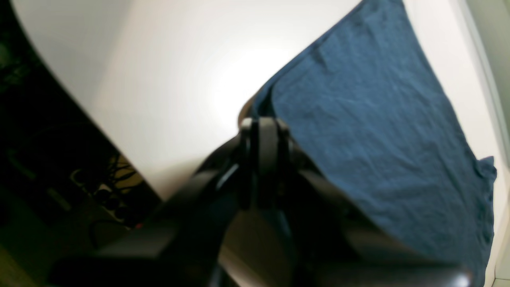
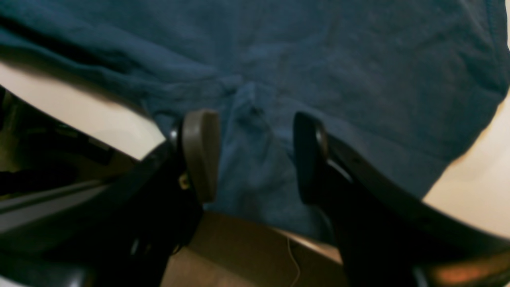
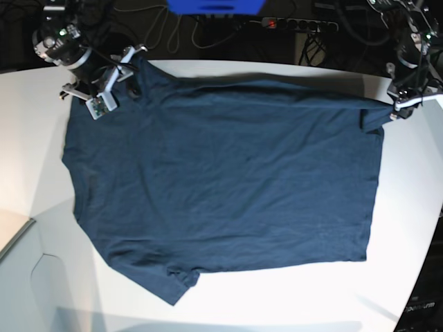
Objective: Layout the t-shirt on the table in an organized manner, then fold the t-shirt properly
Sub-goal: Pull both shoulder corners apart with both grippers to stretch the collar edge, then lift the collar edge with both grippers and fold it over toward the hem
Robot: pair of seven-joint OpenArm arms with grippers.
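Observation:
The dark navy t-shirt point(image 3: 228, 180) lies spread flat on the white table point(image 3: 277, 304), with a sleeve at the front left. My left gripper point(image 3: 392, 107) is at the shirt's far right corner. In the left wrist view this gripper point(image 1: 263, 123) is shut on the edge of the shirt point(image 1: 378, 119), which stretches away over the table point(image 1: 159, 79). My right gripper point(image 3: 131, 72) is at the shirt's far left corner. In the right wrist view it point(image 2: 255, 155) is open, its pads point(image 2: 201, 155) standing apart around a ridge of the shirt point(image 2: 318, 59) at the table's edge point(image 2: 79, 115).
A power strip point(image 3: 297, 24), cables and a blue object point(image 3: 214, 5) lie behind the table's far edge. The tabletop has a step at the front left point(image 3: 21, 235). Dark floor with cables point(image 1: 48, 139) shows past the curved edge.

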